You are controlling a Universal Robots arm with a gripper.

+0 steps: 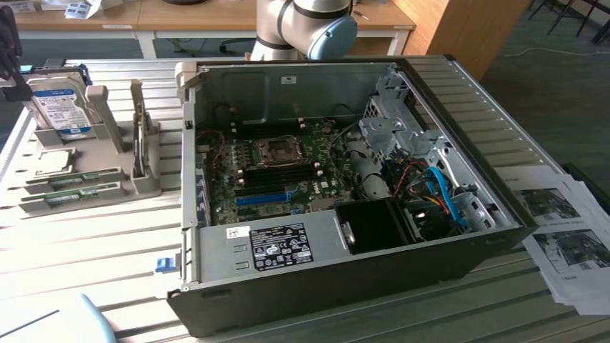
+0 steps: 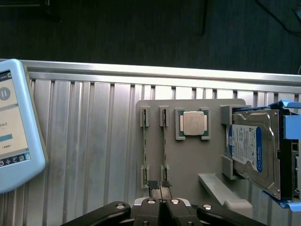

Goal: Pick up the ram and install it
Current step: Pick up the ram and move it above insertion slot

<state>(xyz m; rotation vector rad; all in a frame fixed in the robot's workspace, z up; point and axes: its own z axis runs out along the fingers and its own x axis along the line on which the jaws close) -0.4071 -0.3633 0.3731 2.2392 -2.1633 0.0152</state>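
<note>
Wrist view first: the ram [image 2: 164, 146] stands on edge in its slot of the grey holder [image 2: 188, 160]. It runs straight away from the fingers [image 2: 153, 212], with its near end just beyond their tips. A second stick [image 2: 145, 146] stands parallel to it in the next slot. The fingers are pressed together with no gap and nothing held between them. They sit close over the near ends of the two sticks, roughly between the pair, and I can't tell whether they touch either one. So, as I see it, the pick-up has not happened: both sticks are seated in the holder and neither is lifted.

Out from the fingers on the same holder lies the processor chip [image 2: 193, 123]. Beyond it, to the same side, the hard drive [image 2: 254, 150] stands in its blue cradle. On the opposite side of the fingers a tablet [image 2: 14, 127] in a pale blue frame rests on the ribbed metal counter [image 2: 84, 150].

From the exterior view, the open computer case [image 1: 353, 107] lies on the counter well apart from the holder, its motherboard [image 1: 305, 189] exposed. The dark memory slots [image 1: 286, 174] beside the processor socket look unfilled, though I can't be certain. By my reckoning nothing of the job is done: the grasp, the carry across and the seating in the board are all left.
</note>
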